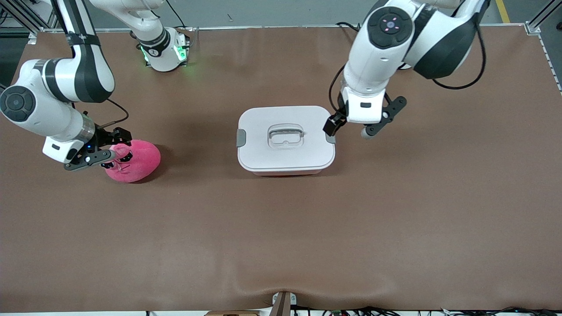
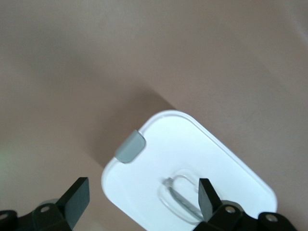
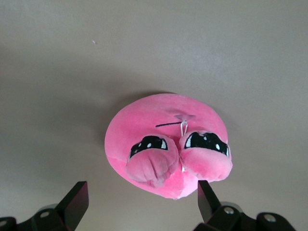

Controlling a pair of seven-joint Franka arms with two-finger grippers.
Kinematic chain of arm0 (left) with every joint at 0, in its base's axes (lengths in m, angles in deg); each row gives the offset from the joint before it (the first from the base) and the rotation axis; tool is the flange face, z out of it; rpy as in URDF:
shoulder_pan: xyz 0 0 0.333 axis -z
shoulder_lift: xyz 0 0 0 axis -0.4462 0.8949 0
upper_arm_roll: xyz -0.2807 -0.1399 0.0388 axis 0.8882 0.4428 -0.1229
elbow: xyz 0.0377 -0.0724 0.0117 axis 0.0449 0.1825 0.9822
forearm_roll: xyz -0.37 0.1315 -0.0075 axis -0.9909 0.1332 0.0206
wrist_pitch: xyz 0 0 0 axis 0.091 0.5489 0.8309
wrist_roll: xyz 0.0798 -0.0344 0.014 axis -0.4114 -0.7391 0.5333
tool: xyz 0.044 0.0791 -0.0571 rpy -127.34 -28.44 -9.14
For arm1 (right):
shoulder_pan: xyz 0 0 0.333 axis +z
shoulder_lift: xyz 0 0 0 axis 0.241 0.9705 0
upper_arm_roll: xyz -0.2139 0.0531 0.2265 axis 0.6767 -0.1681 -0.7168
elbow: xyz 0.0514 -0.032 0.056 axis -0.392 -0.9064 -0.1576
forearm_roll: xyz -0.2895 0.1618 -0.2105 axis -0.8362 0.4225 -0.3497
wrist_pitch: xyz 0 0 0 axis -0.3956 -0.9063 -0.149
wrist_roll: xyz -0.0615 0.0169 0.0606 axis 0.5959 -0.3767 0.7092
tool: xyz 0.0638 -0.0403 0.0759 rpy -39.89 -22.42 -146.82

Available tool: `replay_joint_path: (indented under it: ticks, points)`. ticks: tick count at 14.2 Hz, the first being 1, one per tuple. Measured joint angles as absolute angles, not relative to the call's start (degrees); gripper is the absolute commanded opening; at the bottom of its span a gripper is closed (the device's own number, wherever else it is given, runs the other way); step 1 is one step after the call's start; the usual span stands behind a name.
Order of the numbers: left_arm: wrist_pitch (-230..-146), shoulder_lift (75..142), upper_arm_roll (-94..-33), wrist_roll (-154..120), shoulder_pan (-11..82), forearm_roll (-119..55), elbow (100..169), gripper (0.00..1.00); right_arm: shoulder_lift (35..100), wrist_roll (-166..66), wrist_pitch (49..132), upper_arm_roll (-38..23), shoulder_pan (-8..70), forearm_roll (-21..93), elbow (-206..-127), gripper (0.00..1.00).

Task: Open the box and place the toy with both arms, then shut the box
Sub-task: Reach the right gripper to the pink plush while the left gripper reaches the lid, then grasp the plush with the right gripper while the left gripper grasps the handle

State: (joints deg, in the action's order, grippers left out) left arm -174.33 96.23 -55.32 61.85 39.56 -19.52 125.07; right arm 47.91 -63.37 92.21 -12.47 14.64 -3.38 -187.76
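Resting on one brown desk are one closed box, its white lid bearing two grey clips, and one pink toy toward the right arm's end. The left tool hangs spread wide over one clip; the right tool, also spread wide, hangs over the toy's two eyes.

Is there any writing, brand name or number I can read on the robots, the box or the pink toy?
No readable words or numbers in any view.
Box: its white lid is plain, no print.
Toy: only a thin white string near its eyes, no readable tag.
Right arm base: a small dark mark, too small to read.
Left arm: a round black cap with small pink lights, no text.
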Motion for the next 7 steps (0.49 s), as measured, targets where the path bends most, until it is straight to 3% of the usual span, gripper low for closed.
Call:
replay_joint_path:
  ticks: [3,4,5,7]
  points:
    - [-176.80,98.76,-55.35,71.18,42.34,-18.90,124.29,1.00,48.36,-63.92,94.93,-12.35,14.49,-3.81,-189.62,0.85]
    - [-177.20,99.84,-55.36,74.07,43.19,-18.14,123.63,1.00,48.79,-63.95,95.50,-12.32,14.40,-3.87,-190.08,0.69]
    - [-177.40,101.10,-55.35,77.08,44.09,-17.20,122.76,1.00,49.31,-64.01,95.72,-12.30,14.34,-3.90,-190.20,0.60]
    - [-177.67,104.37,-55.39,83.37,46.54,-14.32,120.33,1.00,49.81,-64.09,95.86,-12.29,14.32,-3.92,-190.20,0.60]
